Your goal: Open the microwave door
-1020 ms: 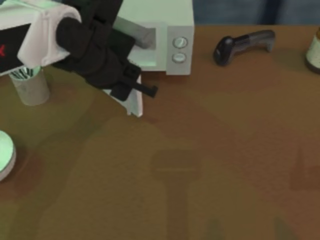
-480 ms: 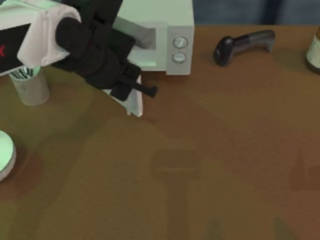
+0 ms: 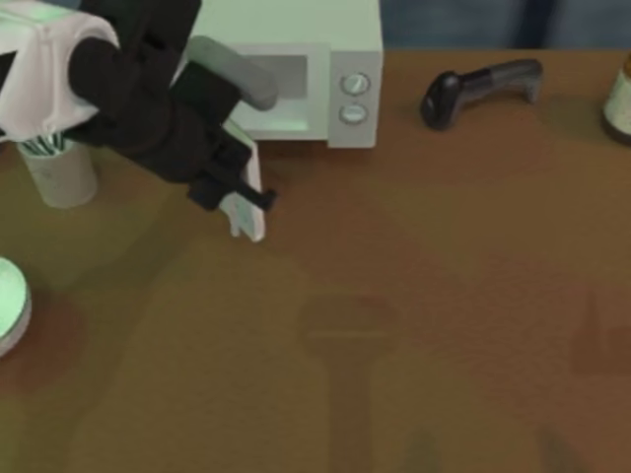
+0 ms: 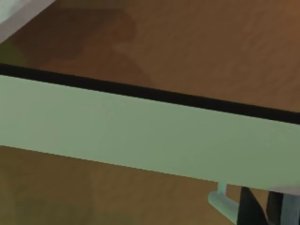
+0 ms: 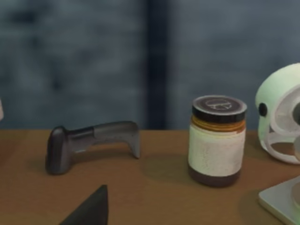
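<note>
The microwave [image 3: 325, 30] stands at the back of the table, its two round knobs [image 3: 355, 99] facing forward. The microwave door [image 3: 248, 202] is swung out from the front and stands edge-on, leaving the cavity [image 3: 281, 89] exposed. My left gripper [image 3: 246, 195] is shut at the door's free edge. In the left wrist view the door [image 4: 140, 131] runs across as a pale green band, with its handle [image 4: 221, 202] beside a dark finger [image 4: 248, 211]. My right arm is outside the top view; its wrist view shows only a dark tip [image 5: 91, 208] low over the table.
A dark handheld scanner [image 3: 478, 87] lies right of the microwave, with a jar [image 3: 619, 99] at the far right edge. A pale cup [image 3: 59, 172] stands under my left arm and a round white-green object [image 3: 8, 305] sits at the left edge. The right wrist view shows the scanner [image 5: 89, 143], jar [image 5: 217, 140] and a white device [image 5: 281, 112].
My left arm has pulled back to the left, and the door's free edge has swung with it, further out from the microwave's front. More of the cavity shows.
</note>
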